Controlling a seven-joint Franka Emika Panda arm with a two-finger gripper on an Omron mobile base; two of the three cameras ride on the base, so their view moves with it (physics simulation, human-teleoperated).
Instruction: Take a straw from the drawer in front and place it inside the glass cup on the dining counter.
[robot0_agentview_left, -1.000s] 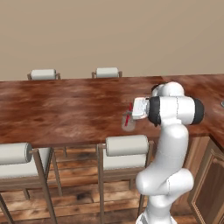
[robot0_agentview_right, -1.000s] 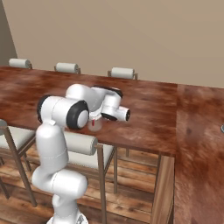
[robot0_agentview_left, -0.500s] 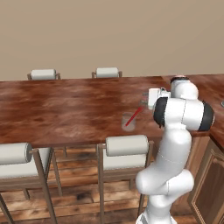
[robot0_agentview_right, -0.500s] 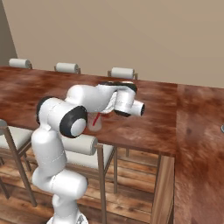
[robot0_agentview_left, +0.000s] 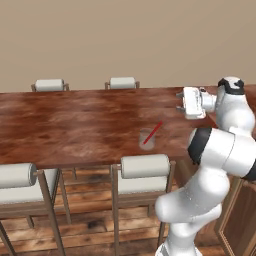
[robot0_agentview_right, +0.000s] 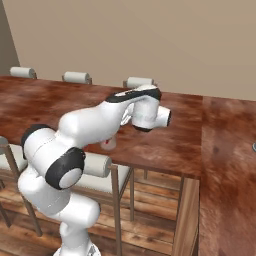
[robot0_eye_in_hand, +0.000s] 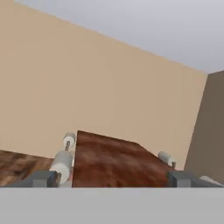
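The glass cup (robot0_agentview_left: 146, 139) stands on the dining counter (robot0_agentview_left: 75, 125) near its front edge, and the red straw (robot0_agentview_left: 154, 132) rests inside it, leaning up and to the right. My gripper (robot0_agentview_left: 179, 101) hovers open and empty above the counter, to the right of the cup and well clear of it, fingers pointing left. In the right base view my forearm hides only part of the cup (robot0_agentview_right: 108, 145). In the hand view the gripper (robot0_eye_in_hand: 113, 178) has its fingertips (robot0_eye_in_hand: 43, 178) wide apart, with the counter top (robot0_eye_in_hand: 113, 162) stretching away between them.
Pale-cushioned stools stand along the near edge (robot0_agentview_left: 145, 167) (robot0_agentview_left: 17, 175) and the far edge (robot0_agentview_left: 50, 85) (robot0_agentview_left: 122, 82) of the counter. A narrower counter of the same wood (robot0_agentview_right: 230, 150) joins on the right, with wooden cabinet fronts (robot0_agentview_left: 245, 215) beneath it.
My hand has lifted off the cup and swung up and to the right, still open. The straw stays in the cup, which has not moved.
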